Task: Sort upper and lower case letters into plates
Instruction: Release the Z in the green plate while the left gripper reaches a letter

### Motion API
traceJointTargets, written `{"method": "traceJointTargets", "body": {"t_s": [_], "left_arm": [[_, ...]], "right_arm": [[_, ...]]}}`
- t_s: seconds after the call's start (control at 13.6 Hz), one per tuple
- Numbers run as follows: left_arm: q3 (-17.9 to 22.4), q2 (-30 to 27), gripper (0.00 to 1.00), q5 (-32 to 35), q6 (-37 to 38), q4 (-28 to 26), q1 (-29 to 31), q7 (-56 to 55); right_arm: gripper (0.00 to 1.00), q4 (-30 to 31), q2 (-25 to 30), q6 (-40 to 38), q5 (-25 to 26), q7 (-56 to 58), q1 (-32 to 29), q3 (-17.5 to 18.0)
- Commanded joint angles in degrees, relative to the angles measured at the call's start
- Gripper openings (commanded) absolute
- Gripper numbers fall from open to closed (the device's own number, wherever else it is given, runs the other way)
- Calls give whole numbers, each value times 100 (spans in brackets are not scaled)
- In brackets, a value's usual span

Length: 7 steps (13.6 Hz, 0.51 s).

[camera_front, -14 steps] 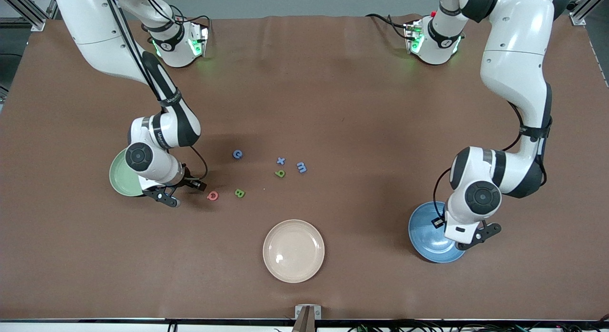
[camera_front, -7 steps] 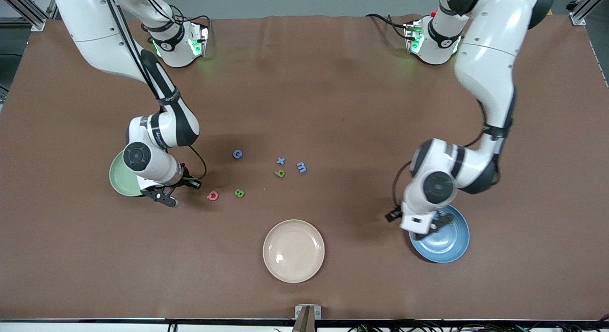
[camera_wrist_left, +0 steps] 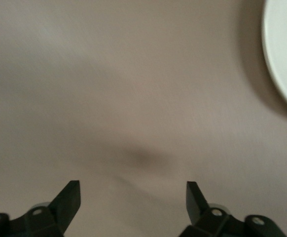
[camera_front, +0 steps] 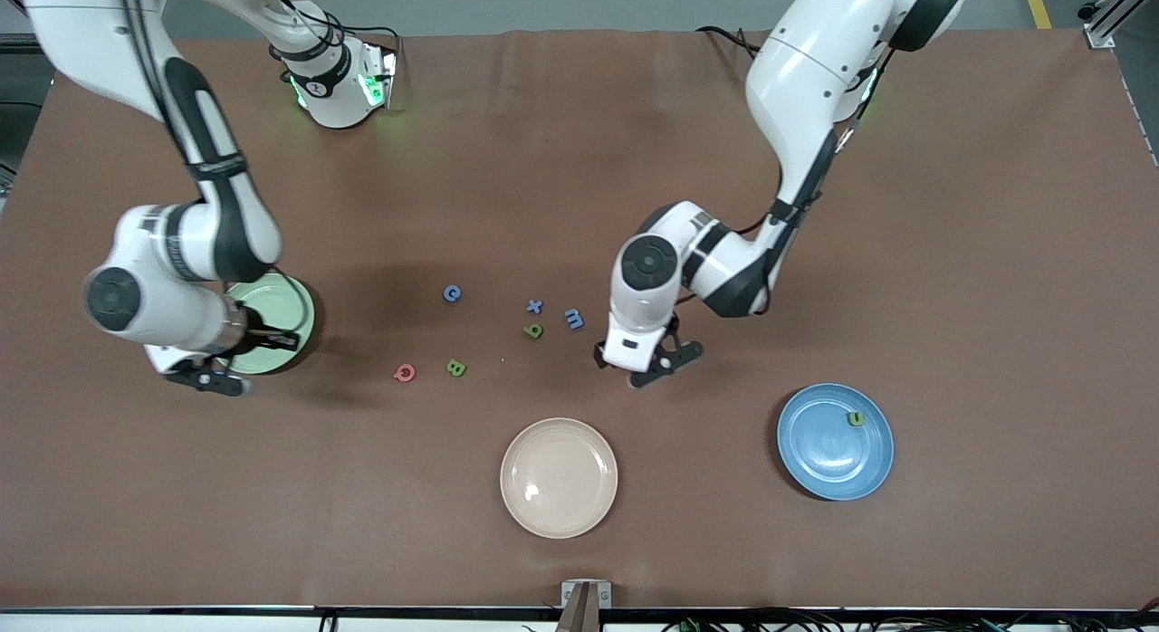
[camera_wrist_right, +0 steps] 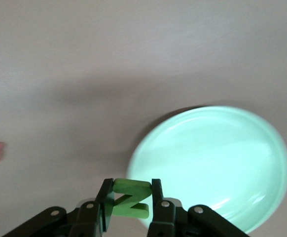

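My right gripper [camera_front: 213,378] is shut on the green N [camera_wrist_right: 130,200] and holds it just above the rim of the mint green plate [camera_front: 282,308], which also shows in the right wrist view [camera_wrist_right: 217,163]. My left gripper [camera_front: 647,365] is open and empty over bare table [camera_wrist_left: 133,197], beside the blue m [camera_front: 574,319]. The blue x [camera_front: 534,306], green p [camera_front: 533,330], blue C [camera_front: 452,293], green B [camera_front: 456,368] and pink Q [camera_front: 405,372] lie mid-table. The blue plate [camera_front: 828,455] holds the green n [camera_front: 855,418].
A cream-beige plate [camera_front: 559,477] lies nearer the front camera than the letters; its rim shows in the left wrist view [camera_wrist_left: 286,54]. The brown mat covers the whole table.
My left gripper left the blue plate and moved over to the blue m; the green n now shows in the blue plate. My right gripper swung across the mint plate, away from the pink Q.
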State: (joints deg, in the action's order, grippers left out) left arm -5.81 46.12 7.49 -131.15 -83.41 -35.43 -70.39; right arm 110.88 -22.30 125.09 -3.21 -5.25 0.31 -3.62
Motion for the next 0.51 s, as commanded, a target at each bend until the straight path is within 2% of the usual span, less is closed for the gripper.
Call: {"method": "traceJointTargets", "body": {"t_s": [0.0, 0.22, 0.44], "left_arm": [[62, 204, 85, -90, -252, 53, -183, -404], [62, 336, 84, -90, -561, 53, -386, -809], [53, 432, 80, -98, -561, 211, -544, -1133]], "right_arm": [[16, 345, 16, 356, -13, 1048, -574, 98], [16, 951, 7, 1234, -13, 1912, -962, 107], [16, 1488, 7, 1964, -13, 1984, -998, 107]]}}
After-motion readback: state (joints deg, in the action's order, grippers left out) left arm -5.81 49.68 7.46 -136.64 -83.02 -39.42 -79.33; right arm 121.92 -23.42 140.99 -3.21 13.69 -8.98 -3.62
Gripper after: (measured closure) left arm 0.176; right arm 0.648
